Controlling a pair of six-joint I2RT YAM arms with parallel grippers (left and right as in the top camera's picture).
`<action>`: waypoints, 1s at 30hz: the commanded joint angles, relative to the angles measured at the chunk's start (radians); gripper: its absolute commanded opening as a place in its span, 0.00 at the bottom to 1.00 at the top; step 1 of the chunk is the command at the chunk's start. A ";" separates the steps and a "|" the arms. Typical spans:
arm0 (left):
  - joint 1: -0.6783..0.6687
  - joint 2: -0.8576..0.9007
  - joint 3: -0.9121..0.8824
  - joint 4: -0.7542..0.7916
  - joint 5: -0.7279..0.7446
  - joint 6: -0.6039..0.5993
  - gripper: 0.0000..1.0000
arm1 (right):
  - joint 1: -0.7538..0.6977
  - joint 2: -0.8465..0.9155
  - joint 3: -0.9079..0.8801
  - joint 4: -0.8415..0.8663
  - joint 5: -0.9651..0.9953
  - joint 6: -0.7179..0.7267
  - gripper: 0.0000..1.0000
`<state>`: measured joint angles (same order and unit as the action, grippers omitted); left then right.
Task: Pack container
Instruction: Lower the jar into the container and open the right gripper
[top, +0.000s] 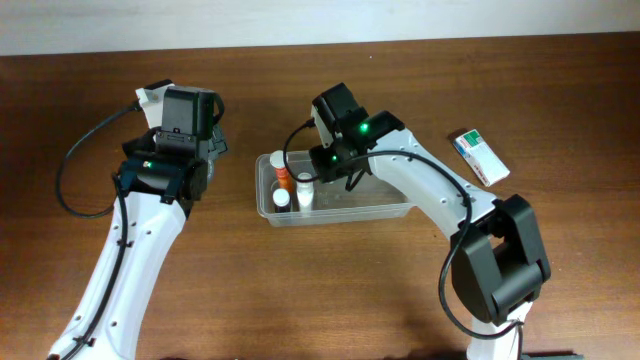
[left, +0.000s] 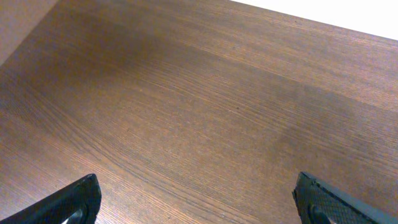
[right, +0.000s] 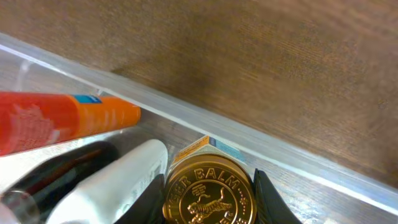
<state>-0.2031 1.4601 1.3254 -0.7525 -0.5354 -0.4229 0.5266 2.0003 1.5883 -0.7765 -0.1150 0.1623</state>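
Observation:
The clear plastic container (top: 385, 208) lies at the table's middle. Its rim also shows in the right wrist view (right: 261, 140). Inside it are an orange bottle (top: 284, 177), standing upright, a white bottle (right: 118, 186) and a dark bottle (right: 56, 177). My right gripper (top: 325, 175) is at the tub's middle, shut on a gold-lidded balm jar (right: 210, 193). My left gripper (left: 199, 199) is open and empty over bare wood, to the left of the tub.
A small white-and-green box (top: 481, 157) lies on the table to the right of the tub. The left arm's body (top: 170, 160) stands left of the tub. The wooden table (left: 205, 93) ends at a far edge.

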 joint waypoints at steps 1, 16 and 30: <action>0.003 -0.020 0.002 0.000 -0.011 0.005 0.99 | 0.004 0.007 -0.043 0.019 -0.005 0.011 0.20; 0.003 -0.021 0.002 0.000 -0.011 0.005 0.99 | -0.008 0.024 -0.052 0.060 -0.005 0.011 0.23; 0.003 -0.021 0.002 0.000 -0.011 0.005 0.99 | -0.011 0.057 -0.052 0.084 -0.005 0.011 0.23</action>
<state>-0.2031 1.4601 1.3254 -0.7525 -0.5354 -0.4229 0.5232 2.0369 1.5406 -0.7006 -0.1150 0.1654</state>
